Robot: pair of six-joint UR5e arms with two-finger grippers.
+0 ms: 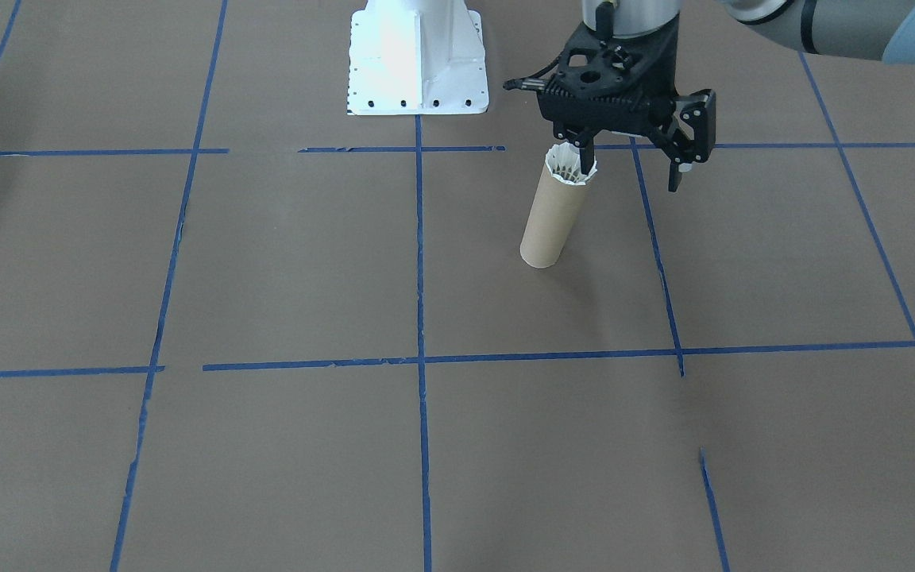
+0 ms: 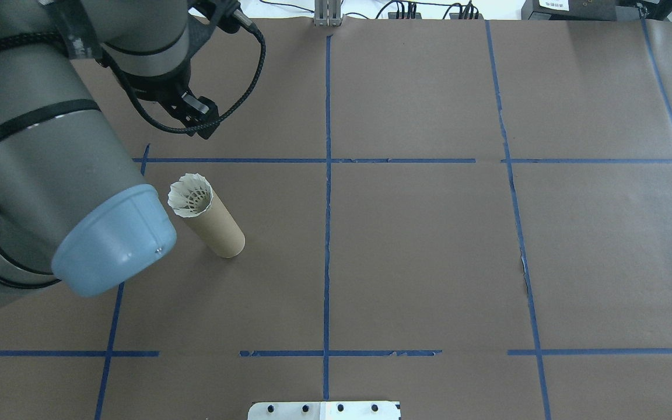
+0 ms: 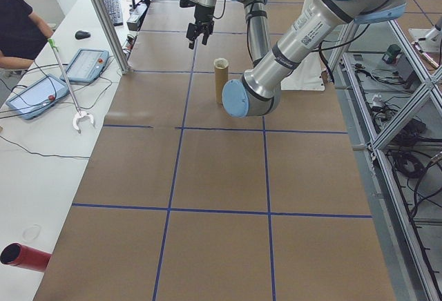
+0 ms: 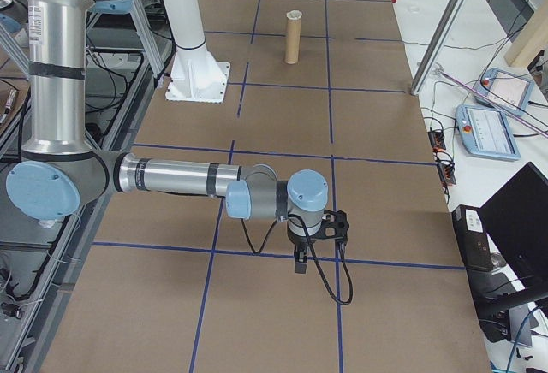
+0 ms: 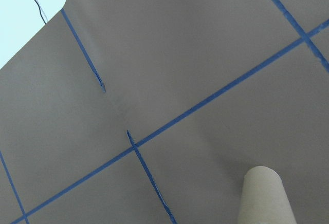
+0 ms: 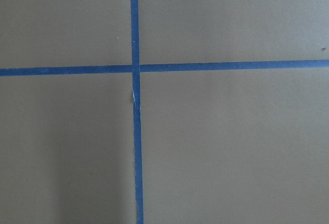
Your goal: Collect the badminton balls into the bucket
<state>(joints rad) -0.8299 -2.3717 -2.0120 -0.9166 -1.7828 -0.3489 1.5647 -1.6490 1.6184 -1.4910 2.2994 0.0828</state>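
I'm on the release-and-clear step, I'd judge. Going left to right in the front-facing view: white base (image 1: 416, 59) at the top, then the bucket (image 1: 553, 218) upright on the worktop (image 1: 267, 278), with the shuttlecock (image 1: 570, 164) seated in its mouth, feather skirt ringing the rim, cork hidden inside. Just right and above is my left gripper (image 1: 631, 163), jaws wide, holding nothing, one finger at the skirt edge; touching or just in front, I can't tell. To do this well I'd lift straight up before any sideways travel, since a snagged feather could tip the tall tube. Skirt sits proud of the rim; may need a nudge down. Right gripper (image 4: 301, 257) hangs far off over bare worktop; jaw state I cannot tell.
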